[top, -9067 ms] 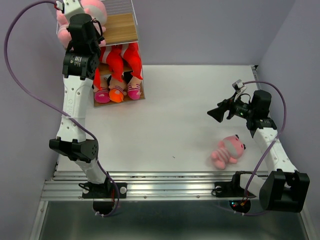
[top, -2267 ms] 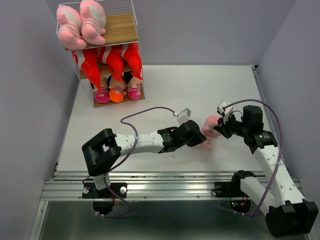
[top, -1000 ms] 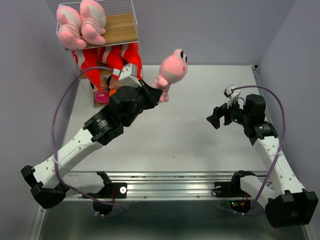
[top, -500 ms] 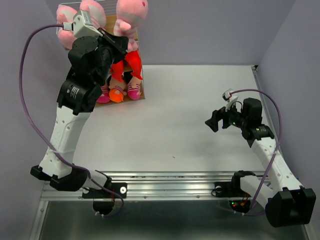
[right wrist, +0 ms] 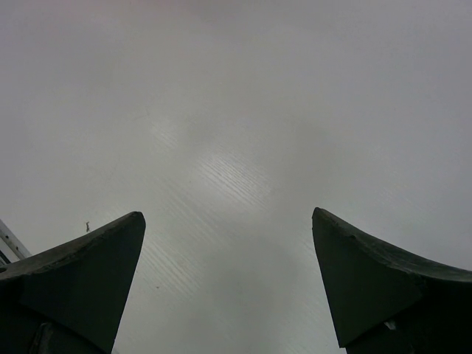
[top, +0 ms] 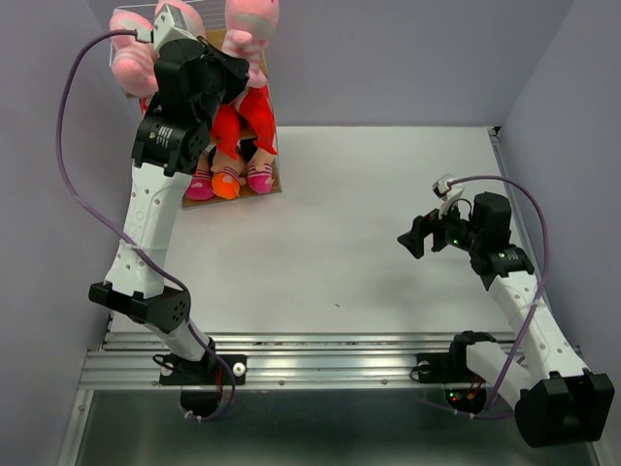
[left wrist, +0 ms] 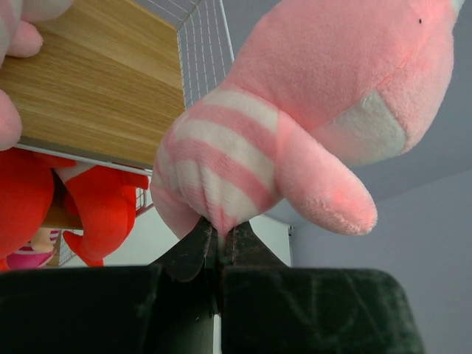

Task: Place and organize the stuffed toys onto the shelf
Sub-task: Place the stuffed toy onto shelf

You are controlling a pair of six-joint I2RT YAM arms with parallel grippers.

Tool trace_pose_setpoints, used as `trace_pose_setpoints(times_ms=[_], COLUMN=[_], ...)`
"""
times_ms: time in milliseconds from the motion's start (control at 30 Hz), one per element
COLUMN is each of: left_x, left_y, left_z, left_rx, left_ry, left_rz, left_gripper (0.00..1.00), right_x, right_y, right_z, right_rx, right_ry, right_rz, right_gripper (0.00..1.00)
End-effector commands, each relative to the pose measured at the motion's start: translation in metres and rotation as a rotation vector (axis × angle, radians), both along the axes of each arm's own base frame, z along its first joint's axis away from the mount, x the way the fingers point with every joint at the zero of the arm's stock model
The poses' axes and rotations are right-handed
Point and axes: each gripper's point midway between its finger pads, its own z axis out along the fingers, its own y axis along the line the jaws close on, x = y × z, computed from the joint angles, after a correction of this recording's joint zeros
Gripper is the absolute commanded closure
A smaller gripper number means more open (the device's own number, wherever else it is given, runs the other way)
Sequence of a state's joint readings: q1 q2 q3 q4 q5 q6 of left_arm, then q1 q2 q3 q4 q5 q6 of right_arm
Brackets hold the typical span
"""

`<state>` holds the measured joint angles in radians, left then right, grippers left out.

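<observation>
Pink striped plush animal [left wrist: 295, 133] pinched by its lower end in my left jaws, shut tight; long axis runs toward 1 o'clock from them. Top board of wood-and-wire shelf [left wrist: 88, 81] lies at 10 o'clock, close. Right jaws wide, empty, over tabletop [top: 369, 194], well apart.

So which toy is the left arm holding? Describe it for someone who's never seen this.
Find the shelf in the table's far left corner. At the right end of its top, the left gripper pinches a pink striped toy by its striped end. Unlike the pink toys lying up there, it is held up in the gripper.
</observation>
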<state>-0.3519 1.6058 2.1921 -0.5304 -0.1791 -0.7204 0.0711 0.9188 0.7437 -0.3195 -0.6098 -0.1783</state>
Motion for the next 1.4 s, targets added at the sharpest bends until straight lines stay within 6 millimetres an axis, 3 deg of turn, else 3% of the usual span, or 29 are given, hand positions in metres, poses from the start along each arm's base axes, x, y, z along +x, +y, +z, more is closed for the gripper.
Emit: trace_pose_setpoints(times_ms=[0,600,800,1000,1133,1367], left_x=[-0.009,0.018,0.024,0.028,0.029,0.031], left_y=[0.014,0.033,0.033,0.033,0.034,0.035], left_z=[0.043,0.024,0.019,0.013,0.012,0.012], left_rx=[-0.079,-0.149,-0.151,-0.153,-0.155,-0.162], left_ry=[-0.109,-0.067,-0.057,-0.048,-0.046,-0.047], left_rz=[0.043,0.107,0.108,0.11,0.113,0.113], left_gripper=[1.0,1.0,0.86,0.79,0.68,0.61], right_x=[0.004,0.001,0.001,0.001,0.001,0.002], right_y=[0.002,0.003,0.002,0.002,0.002,0.001], right_z=[0.018,0.02,0.02,0.019,0.019,0.019], right_rx=[0.023,0.027,0.022,0.021,0.02,0.016], right_ry=[-0.074,-0.083,-0.087,-0.085,-0.088,-0.089], right_rz=[0.008,0.021,0.016,0.014,0.015,0.01], right_gripper=[0.0,0.0,0.0,0.0,0.0,0.0])
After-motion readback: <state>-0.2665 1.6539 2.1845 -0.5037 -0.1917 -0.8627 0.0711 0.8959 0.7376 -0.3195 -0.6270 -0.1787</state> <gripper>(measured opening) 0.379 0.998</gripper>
